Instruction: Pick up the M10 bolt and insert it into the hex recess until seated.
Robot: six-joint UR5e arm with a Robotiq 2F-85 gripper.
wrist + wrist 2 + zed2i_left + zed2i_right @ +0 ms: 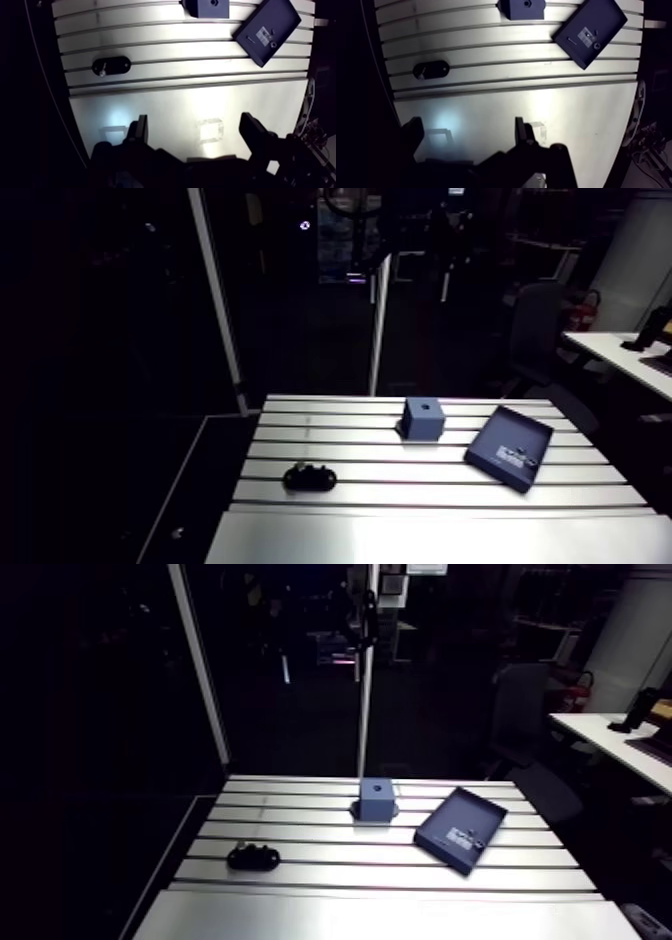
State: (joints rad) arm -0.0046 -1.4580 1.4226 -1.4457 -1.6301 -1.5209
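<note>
Wide-open claw [195,121], nothing between its two fingers [140,131], hangs over the smooth near strip of the table [165,102], close to the near edge. No task piece lies under it or between the jaws. Ahead, where the slots begin, a black oval holder [111,65] sits toward the left edge. It carries a small pale metal piece. Further on, toward the right edge, a dark flat tray [282,20] lies askew to the slots, with a pale label and about three small parts on it. The M10 bolt [273,44], as best I can judge, is the pale metal piece in the black oval holder, though the small parts on the tray cannot be ruled out. If that reading holds, the bolt is ahead of the claw and toward the left edge, so the coming move is forward and to the left, not straight down. It shows as a pale stub, standing up from the holder. Its long axis looks upright, but the choice of grip must wait for a closer look. Farthest, near the middle of the far edge, stands a blue-grey block [424,423] with a dark hole in its top face, likely the hex recess [424,403]. The hole's shape is too small to confirm. Block and tray are near each other but apart.
</note>
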